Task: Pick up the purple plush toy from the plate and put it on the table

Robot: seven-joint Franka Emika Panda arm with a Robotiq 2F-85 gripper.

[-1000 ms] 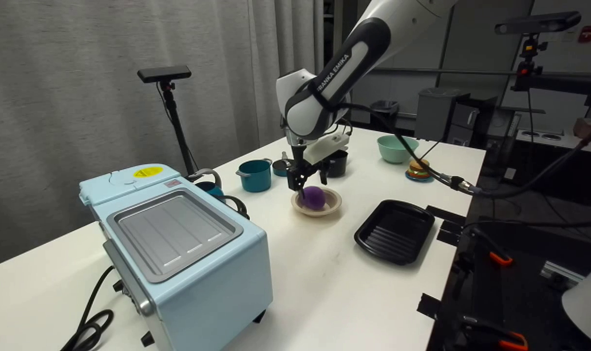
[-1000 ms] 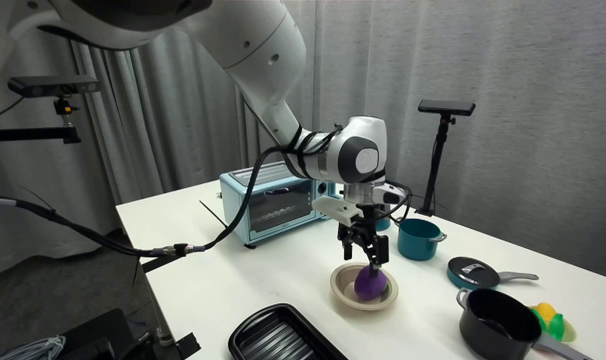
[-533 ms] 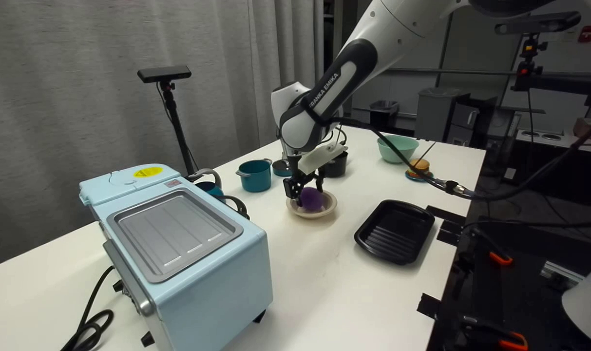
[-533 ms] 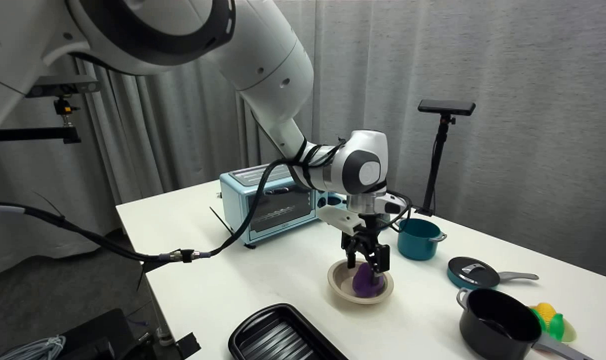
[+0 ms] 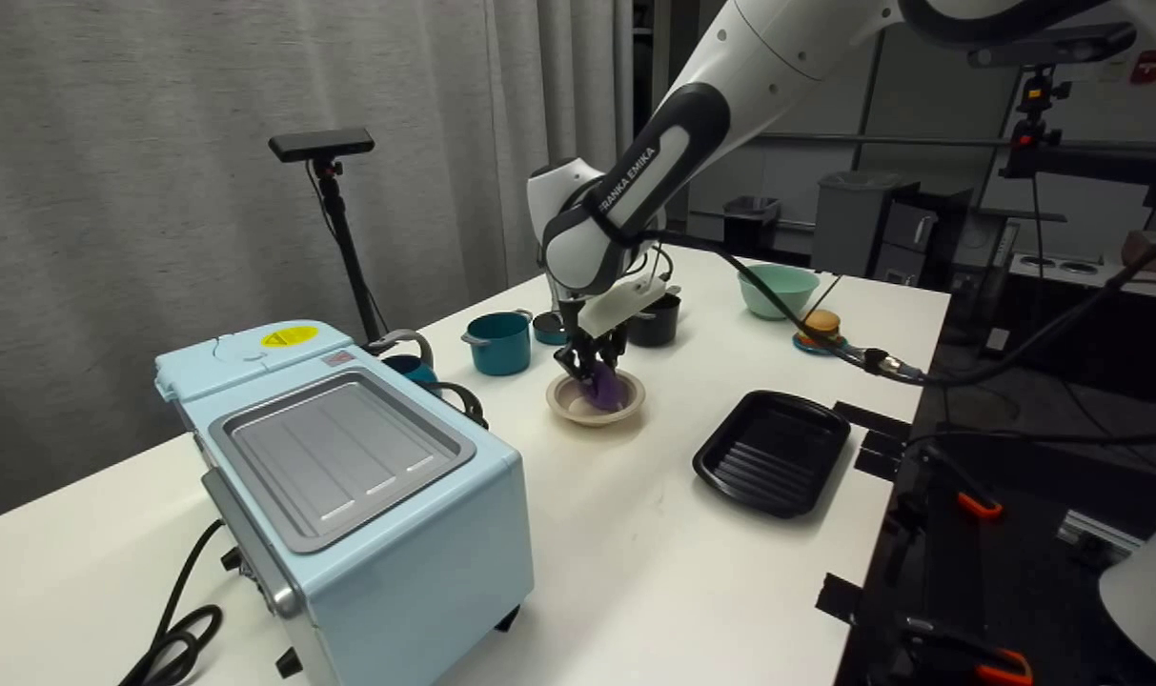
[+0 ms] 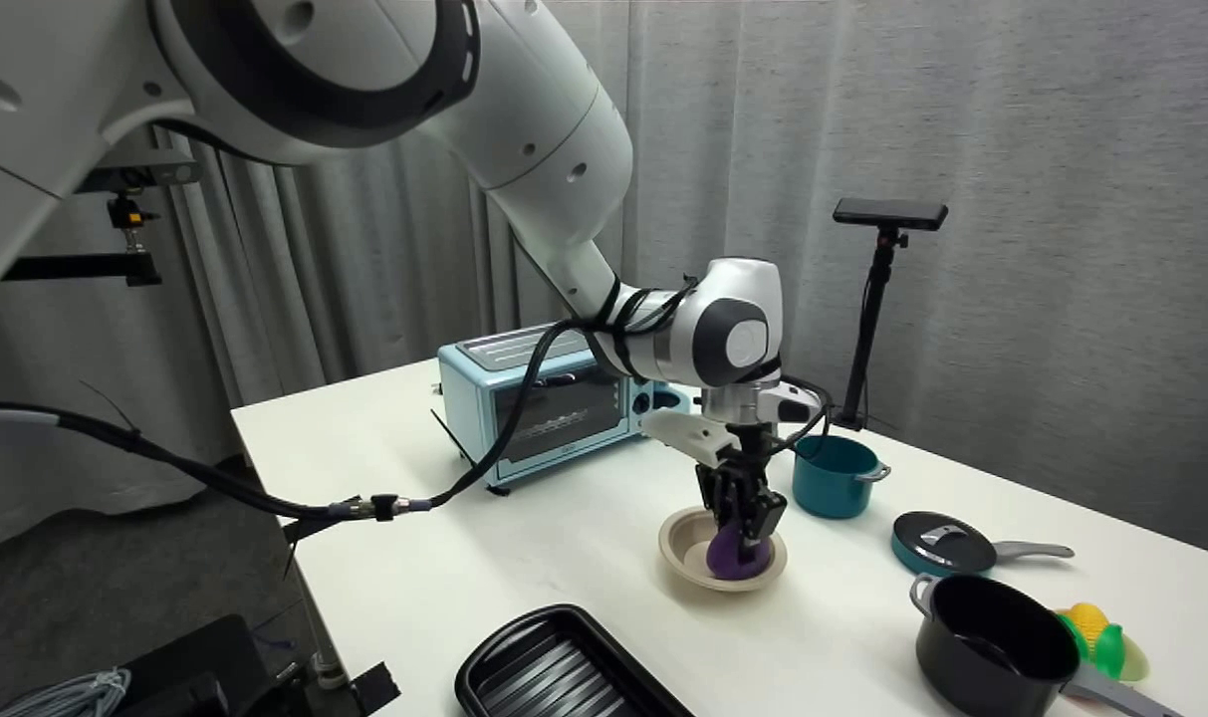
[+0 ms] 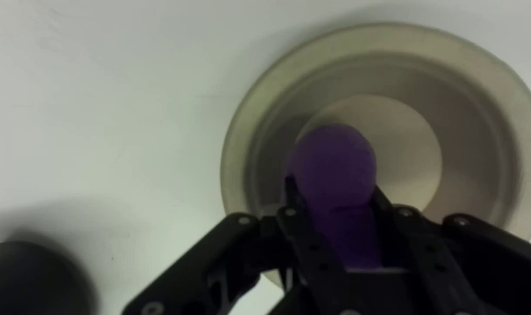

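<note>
The purple plush toy (image 7: 335,153) is squeezed between the two black fingers of my gripper (image 7: 333,186) in the wrist view, bulging out past the fingertips. It still lies inside the beige plate (image 7: 388,38), off-centre in the dish. Both exterior views agree: the gripper (image 5: 592,367) points down into the plate (image 5: 560,405) with the toy (image 5: 608,391) pinched under it, and the toy (image 6: 733,560) shows low in the bowl-like dish. The plate rests on the white table (image 6: 564,548). The fingers partly cover the toy's upper part.
A black ridged tray (image 5: 773,453) lies near the table edge. A blue toaster oven (image 5: 425,534), a teal pot (image 6: 831,483), a lidded pan (image 6: 947,543) and a black pot (image 6: 987,647) stand around. Farther off are a mint bowl (image 5: 778,291) and a toy burger (image 5: 821,329).
My gripper has come down onto the toy, and its fingers have closed on it, squashing it narrower. The plate has slid a little along the table, toward the teal pot.
</note>
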